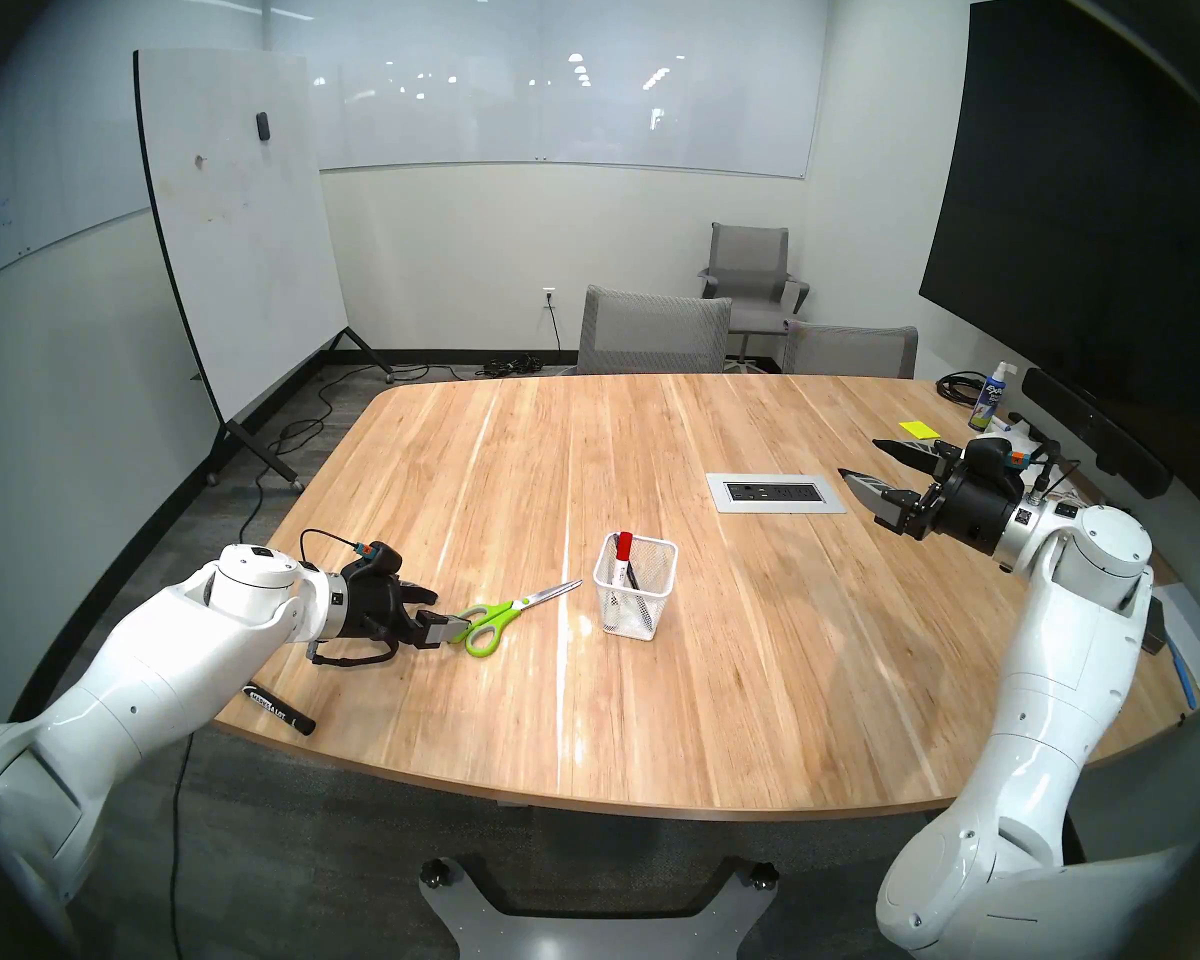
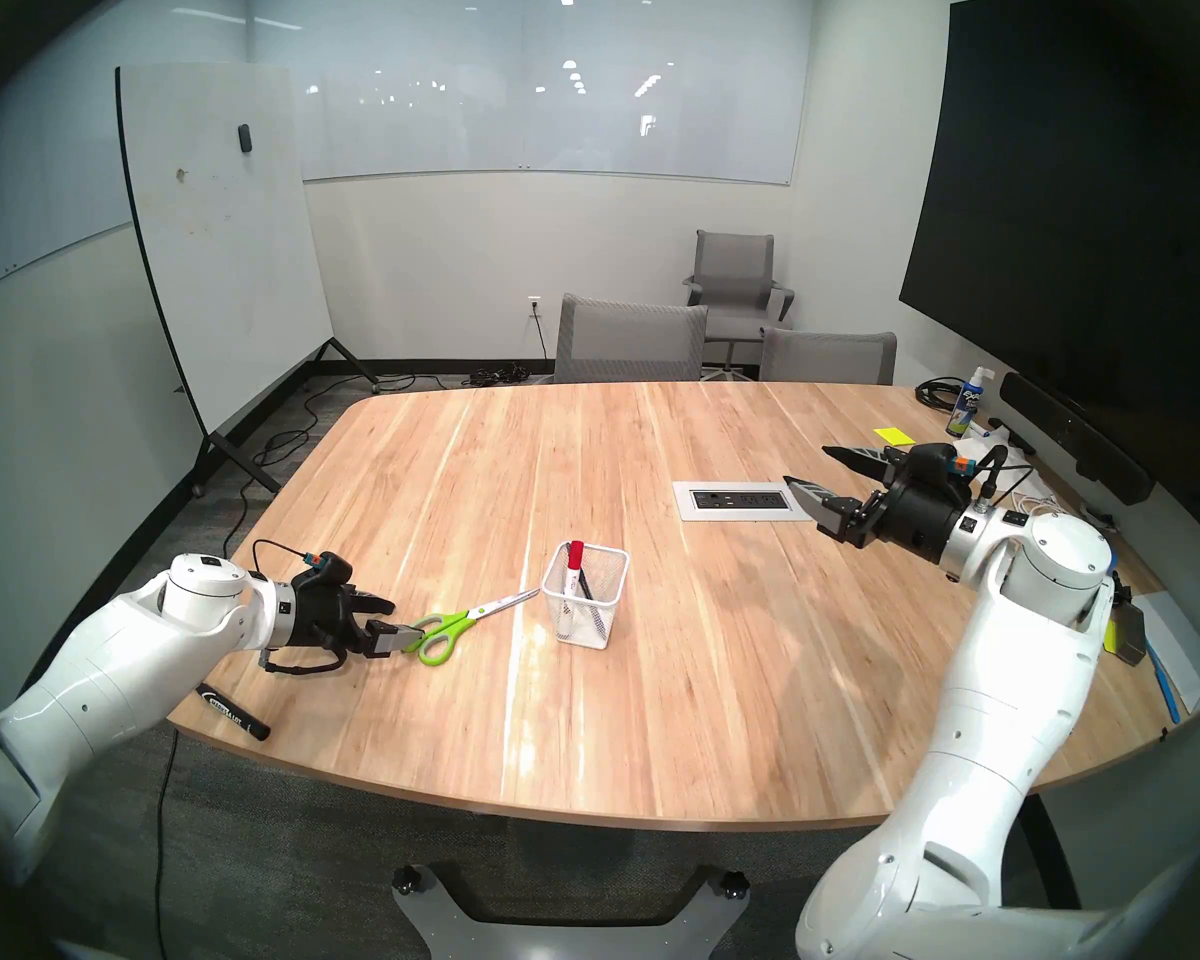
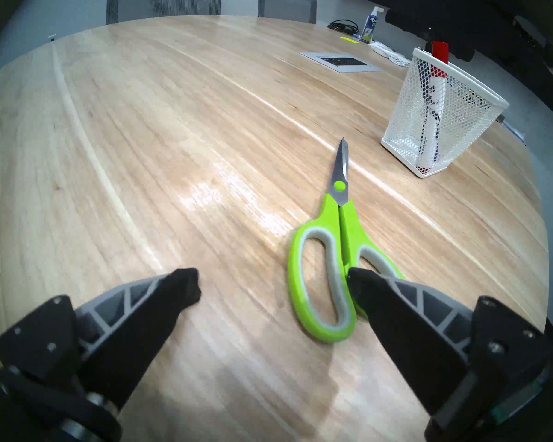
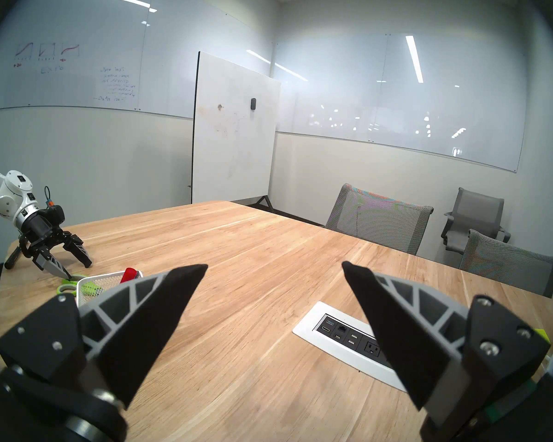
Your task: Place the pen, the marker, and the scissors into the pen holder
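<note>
A meeting room with whiteboards, grey mesh chairs and a dark wall screen surrounds a wooden counter [image 1: 722, 591].

From the head views, the left gripper [image 1: 438, 616] is down at the counter with its fingers spread, one tip right at the loop handles of the lime-green scissors [image 1: 507, 613]. The scissors lie flat, blades pointing away from the fingers toward the white mesh pen holder [image 1: 637, 595], which stands just past the blade tips. A white marker with red ends [image 1: 623, 557] already leans inside it, beside what looks like a dark, slim pen, too small to be sure of. Behind the left fingers, near the counter's edge, lies a black marker [image 1: 280, 709], partly under the arm. The right gripper [image 1: 874, 477] hangs well above the counter on the far side of the holder, fingers released and empty, likely parked out of the way.

In the left wrist view, the fingers [image 3: 186, 283] stand wide apart; the right-hand one overlaps the smaller scissor loop, while the larger loop lies between them, off-centre. Nothing is gripped yet. The approach from the handle end suits lowering the blades first into the holder.

The right wrist view shows its own fingers [image 4: 189, 278] open over bare counter, with a power outlet panel [image 4: 348, 336] beneath them.
</note>
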Robot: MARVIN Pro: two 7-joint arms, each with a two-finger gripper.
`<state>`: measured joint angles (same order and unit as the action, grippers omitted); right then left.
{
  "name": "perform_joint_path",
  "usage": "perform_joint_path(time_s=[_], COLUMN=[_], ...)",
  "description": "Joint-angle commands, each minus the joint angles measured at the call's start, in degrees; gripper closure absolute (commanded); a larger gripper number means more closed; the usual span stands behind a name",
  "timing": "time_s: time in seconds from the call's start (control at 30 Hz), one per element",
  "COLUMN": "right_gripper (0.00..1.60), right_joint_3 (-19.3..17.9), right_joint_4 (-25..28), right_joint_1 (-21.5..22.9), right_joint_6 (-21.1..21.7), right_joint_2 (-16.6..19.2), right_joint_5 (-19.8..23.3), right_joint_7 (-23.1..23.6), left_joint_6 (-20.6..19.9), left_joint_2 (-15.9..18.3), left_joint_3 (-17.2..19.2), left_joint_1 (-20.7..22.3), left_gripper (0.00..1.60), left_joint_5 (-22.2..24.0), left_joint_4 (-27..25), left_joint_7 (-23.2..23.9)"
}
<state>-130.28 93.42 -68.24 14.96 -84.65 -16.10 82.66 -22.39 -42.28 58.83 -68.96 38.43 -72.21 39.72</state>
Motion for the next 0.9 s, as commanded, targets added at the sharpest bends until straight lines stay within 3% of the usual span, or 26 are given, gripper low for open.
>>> perform_joint_path(time_s=[0.0,0.3,0.43,0.47,0.53,0.63,0.7,0.73,0.77,0.8,0.87], right_gripper=[0.0,0.0,0.0,0.0,0.0,0.0,0.0,0.0,0.0,0.0,0.0], right_joint_3=[0.1,0.1,0.1,0.1,0.1,0.1,0.1,0.1,0.1,0.1,0.1], right_joint_4=[0.8,0.8,0.8,0.8,0.8,0.8,0.8,0.8,0.8,0.8,0.8], right_joint_1=[0.8,0.8,0.8,0.8,0.8,0.8,0.8,0.8,0.8,0.8,0.8], right_joint_6=[0.1,0.1,0.1,0.1,0.1,0.1,0.1,0.1,0.1,0.1,0.1], right_joint_2=[-0.1,-0.1,-0.1,-0.1,-0.1,-0.1,-0.1,-0.1,-0.1,-0.1,-0.1], right_joint_5=[0.5,0.5,0.5,0.5,0.5,0.5,0.5,0.5,0.5,0.5,0.5], right_joint_7=[0.1,0.1,0.1,0.1,0.1,0.1,0.1,0.1,0.1,0.1,0.1], left_joint_6=[0.6,1.5,1.7,1.6,1.7,2.3,2.4,2.4,2.2,2.3,2.6], left_joint_2=[0.2,-0.2,0.1,-0.1,-0.1,-0.9,-1.3,-1.3,-1.4,-1.5,-1.8], left_joint_3=[0.0,-2.1,-3.9,-3.9,-4.3,-5.4,-5.7,-5.7,-6.0,-6.4,-6.5], left_joint_1=[1.2,2.4,3.8,3.8,4.0,4.8,5.0,5.0,5.3,5.5,5.6], left_gripper=[0.0,0.0,0.12,0.29,0.34,0.53,0.91,0.91,1.04,1.56,1.6], left_joint_5=[-0.6,-3.8,-6.6,-6.6,-7.3,-8.4,-8.7,-8.7,-8.8,-9.2,-9.0], left_joint_4=[0.0,1.9,1.8,1.9,1.9,3.5,4.1,4.1,4.3,4.5,5.0], left_joint_7=[0.5,0.8,1.4,1.3,1.3,1.7,1.8,1.8,2.3,2.4,2.6])
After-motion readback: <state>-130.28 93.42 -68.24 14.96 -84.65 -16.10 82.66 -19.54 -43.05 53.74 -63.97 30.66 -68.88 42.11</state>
